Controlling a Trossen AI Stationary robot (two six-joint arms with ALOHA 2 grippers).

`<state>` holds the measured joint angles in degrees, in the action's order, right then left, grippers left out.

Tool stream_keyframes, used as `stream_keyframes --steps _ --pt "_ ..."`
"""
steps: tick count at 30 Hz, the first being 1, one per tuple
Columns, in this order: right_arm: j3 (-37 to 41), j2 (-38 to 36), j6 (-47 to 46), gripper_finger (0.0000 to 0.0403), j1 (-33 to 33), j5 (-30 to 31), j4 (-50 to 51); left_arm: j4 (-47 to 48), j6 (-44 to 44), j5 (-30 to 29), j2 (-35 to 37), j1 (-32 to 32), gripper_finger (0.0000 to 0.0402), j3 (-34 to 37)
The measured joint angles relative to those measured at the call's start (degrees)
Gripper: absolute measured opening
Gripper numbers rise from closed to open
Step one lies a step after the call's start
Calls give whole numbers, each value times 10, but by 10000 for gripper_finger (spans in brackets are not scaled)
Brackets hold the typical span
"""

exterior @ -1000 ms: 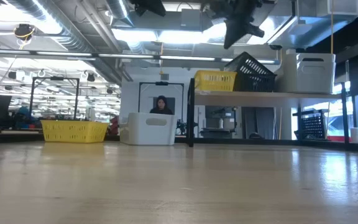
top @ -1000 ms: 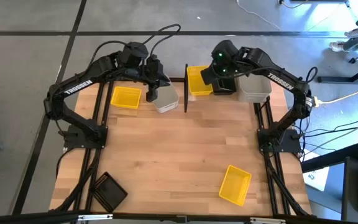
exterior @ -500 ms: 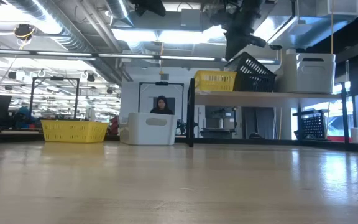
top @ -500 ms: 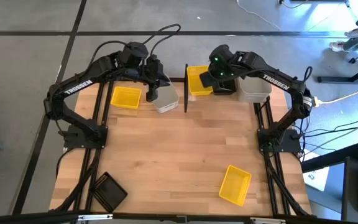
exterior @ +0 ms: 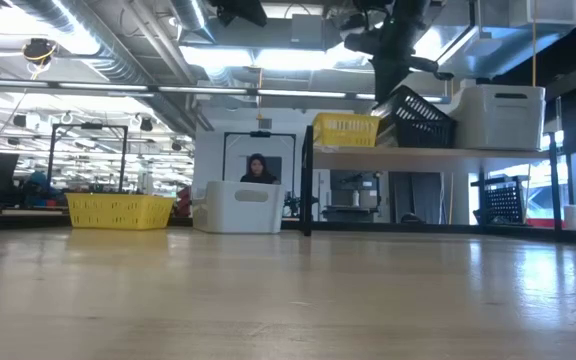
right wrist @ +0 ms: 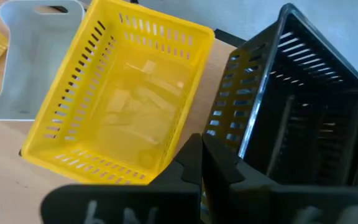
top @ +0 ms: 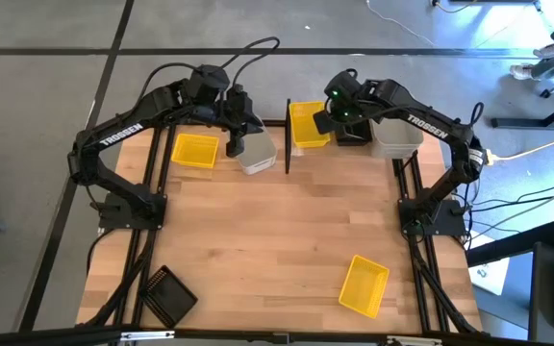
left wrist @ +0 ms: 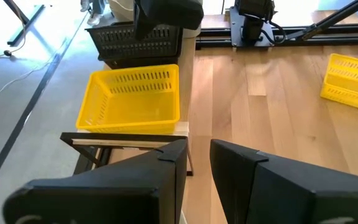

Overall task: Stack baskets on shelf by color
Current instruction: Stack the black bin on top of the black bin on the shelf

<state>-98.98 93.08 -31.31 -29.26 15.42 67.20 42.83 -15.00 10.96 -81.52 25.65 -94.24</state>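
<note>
Left end effector (left wrist: 197,149): fingers parted, gripping nothing, parked above the surface (top: 258,240), apparently waiting. Directly below it, a translucent whitish-grey rectangular plastic bin (top: 256,154), empty. Just to its left, a yellow slatted plastic basket (top: 194,150), also empty. Both probably staged there for later stacking.

Between the two end effectors, on the light wood plank shelf (exterior: 368,153) with black metal posts: a second yellow slatted basket (right wrist: 123,106), empty, sitting flat.

Right end effector (right wrist: 201,149): closed, seemingly pinching the near wall of a black slatted plastic basket (right wrist: 303,106). Tilted on the shelf, near edge raised, likely because gripped at one side only. Empty too; touching or nearly touching the yellow one. Just right of this end effector, another whitish-grey bin (top: 395,136) on the shelf.

Well away from both, near the surface's front: one black slatted basket (top: 169,296) and one yellow basket (top: 365,285), not yet sorted.
</note>
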Motion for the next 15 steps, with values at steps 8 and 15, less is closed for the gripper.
stream_keyframes --steps 8,15 --pt "-14 0 49 0 7 -12 -25 0 0 0 0 0 63 0" --pt "-102 -7 69 0 23 -16 69 0 14 0 0 0 63 0"
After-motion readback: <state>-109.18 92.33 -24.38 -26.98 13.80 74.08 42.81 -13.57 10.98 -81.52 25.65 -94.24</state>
